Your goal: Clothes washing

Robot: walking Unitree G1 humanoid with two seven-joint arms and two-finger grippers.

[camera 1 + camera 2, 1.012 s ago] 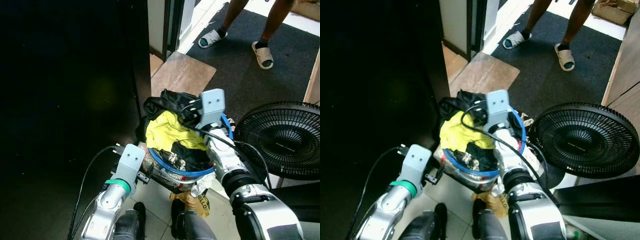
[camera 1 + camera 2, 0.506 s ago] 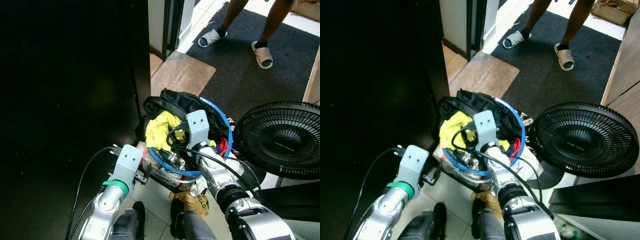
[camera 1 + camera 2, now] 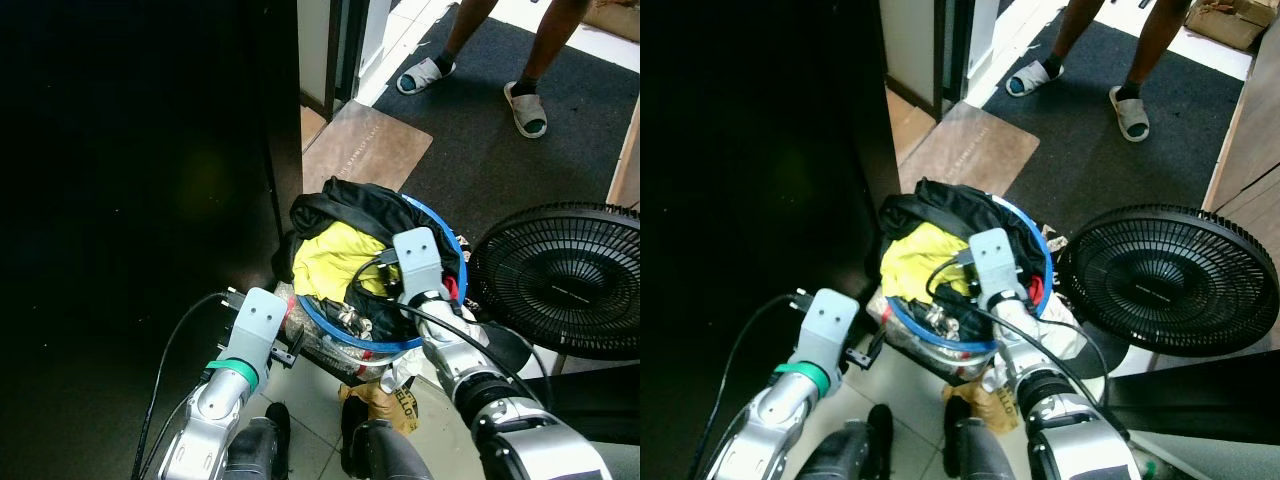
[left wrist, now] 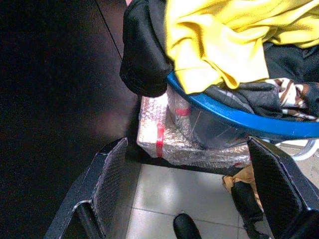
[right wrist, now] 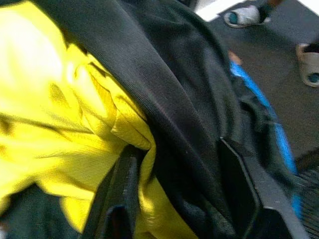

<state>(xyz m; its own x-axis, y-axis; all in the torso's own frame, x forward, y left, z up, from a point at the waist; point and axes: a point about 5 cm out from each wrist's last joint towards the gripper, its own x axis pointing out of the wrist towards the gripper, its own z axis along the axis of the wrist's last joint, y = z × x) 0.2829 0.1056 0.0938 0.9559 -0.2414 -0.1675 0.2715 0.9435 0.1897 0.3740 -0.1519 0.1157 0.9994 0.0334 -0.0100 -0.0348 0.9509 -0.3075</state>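
A blue-rimmed laundry basket (image 3: 345, 335) stands on the floor in front of me, heaped with clothes. A black garment (image 3: 350, 205) lies over the back of the heap and a yellow garment (image 3: 335, 255) sits under it. My right gripper (image 5: 184, 179) is pushed down into the heap, open, with a fold of black and yellow cloth between its fingers (image 5: 124, 199). My left gripper (image 4: 192, 194) hangs open and holds nothing, low beside the basket's near left side and above the tile floor.
A black floor fan (image 3: 565, 280) stands close to the basket's right. A bubble-wrapped package (image 4: 164, 139) sits under the basket. A dark cabinet face (image 3: 150, 200) runs along the left. Beyond lie a brown mat (image 3: 365, 145) and a person's sandalled feet (image 3: 525, 105).
My right gripper came down from above the basket's back edge into the clothes, then shifted slightly right. The left arm has stayed put.
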